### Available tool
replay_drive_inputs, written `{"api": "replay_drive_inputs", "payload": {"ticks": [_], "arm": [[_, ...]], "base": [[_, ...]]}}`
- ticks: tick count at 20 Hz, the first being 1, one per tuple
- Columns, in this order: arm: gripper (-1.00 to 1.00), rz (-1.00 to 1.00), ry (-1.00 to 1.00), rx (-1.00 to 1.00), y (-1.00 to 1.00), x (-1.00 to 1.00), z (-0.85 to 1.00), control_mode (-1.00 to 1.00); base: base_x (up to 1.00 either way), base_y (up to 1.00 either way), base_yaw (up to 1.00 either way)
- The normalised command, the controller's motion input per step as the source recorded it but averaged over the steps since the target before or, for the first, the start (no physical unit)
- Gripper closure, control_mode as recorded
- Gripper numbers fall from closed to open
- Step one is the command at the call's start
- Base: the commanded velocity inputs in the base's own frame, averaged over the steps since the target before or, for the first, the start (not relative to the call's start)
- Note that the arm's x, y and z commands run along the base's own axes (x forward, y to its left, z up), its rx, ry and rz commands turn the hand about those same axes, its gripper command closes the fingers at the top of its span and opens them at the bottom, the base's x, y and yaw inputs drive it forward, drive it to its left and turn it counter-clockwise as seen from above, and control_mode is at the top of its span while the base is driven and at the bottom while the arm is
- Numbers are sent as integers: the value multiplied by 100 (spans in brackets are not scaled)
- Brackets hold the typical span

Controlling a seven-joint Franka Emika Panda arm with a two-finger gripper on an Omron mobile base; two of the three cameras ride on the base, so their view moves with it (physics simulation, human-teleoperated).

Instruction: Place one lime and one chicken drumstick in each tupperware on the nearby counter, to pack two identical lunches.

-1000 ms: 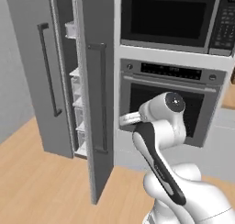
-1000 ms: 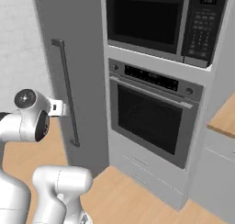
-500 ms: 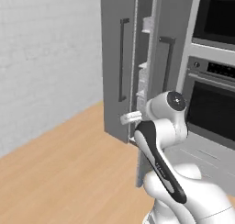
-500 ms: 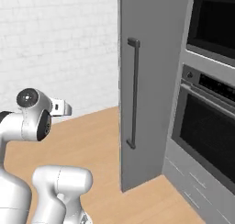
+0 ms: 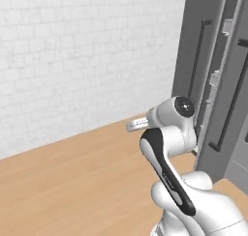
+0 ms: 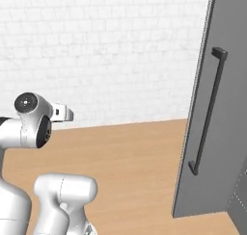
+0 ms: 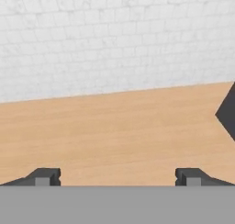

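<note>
Where the hand view looks forward, a light wood floor (image 7: 114, 131) fills the lower half and a white brick wall (image 7: 114, 39) the upper half. At the bottom edge, the gripper (image 7: 117, 177) stands with both tips set wide apart, nothing between them. At the right of both base views stands a tall grey door (image 6: 217, 109) with a dark bar handle (image 6: 207, 111). No lime, drumstick, tupperware or counter can be located.

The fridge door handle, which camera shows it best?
The right base view: the long dark handle runs in full down the grey door. The left base view shows two handles edge-on; the hand view catches a dark corner.
</note>
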Motion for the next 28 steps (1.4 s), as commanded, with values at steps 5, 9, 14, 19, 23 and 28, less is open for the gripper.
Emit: {"api": "replay_drive_inputs", "payload": {"ticks": [5,9,14,19,23,28], "arm": [[-100,0,0,0,0,0,0,100],[-100,0,0,0,0,0,0,100],[-100,0,0,0,0,0,0,100],[-100,0,0,0,0,0,0,100],[-100,0,0,0,0,0,0,100],[-100,0,0,0,0,0,0,100]], "base": [[71,-21,8],[100,43,-15],[100,68,-19],[100,55,-27],[100,37,-43],[93,35,-62]]}}
